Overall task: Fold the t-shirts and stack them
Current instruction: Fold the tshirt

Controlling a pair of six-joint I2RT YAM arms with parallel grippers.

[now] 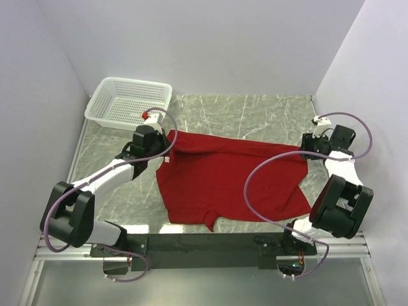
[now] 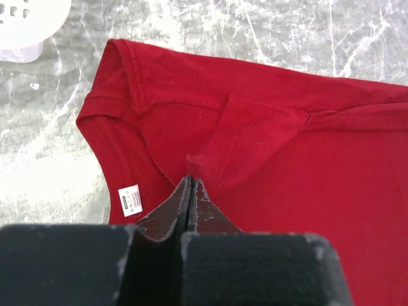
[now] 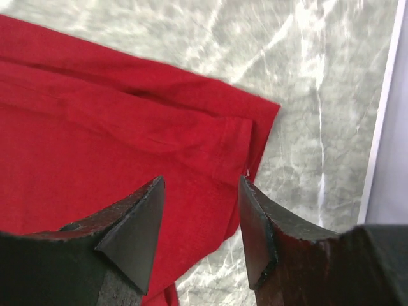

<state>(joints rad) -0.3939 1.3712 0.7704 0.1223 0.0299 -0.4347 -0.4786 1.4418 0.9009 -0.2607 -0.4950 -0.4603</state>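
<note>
A red t-shirt (image 1: pixel 229 178) lies partly spread on the marble table, its top edge folded over. My left gripper (image 1: pixel 167 143) is at the shirt's upper left corner by the collar. In the left wrist view the gripper (image 2: pixel 190 181) is shut, with a raised fold of the shirt (image 2: pixel 274 146) pinched at its tips. A white label (image 2: pixel 131 199) shows at the collar. My right gripper (image 1: pixel 306 150) is over the shirt's upper right corner. In the right wrist view it (image 3: pixel 201 186) is open and empty, just above the shirt (image 3: pixel 95 127).
A white plastic basket (image 1: pixel 102 109) stands at the back left, just beyond the left gripper; its corner shows in the left wrist view (image 2: pixel 25 19). Bare marble table (image 1: pixel 255 111) lies behind the shirt. White walls close in the sides and back.
</note>
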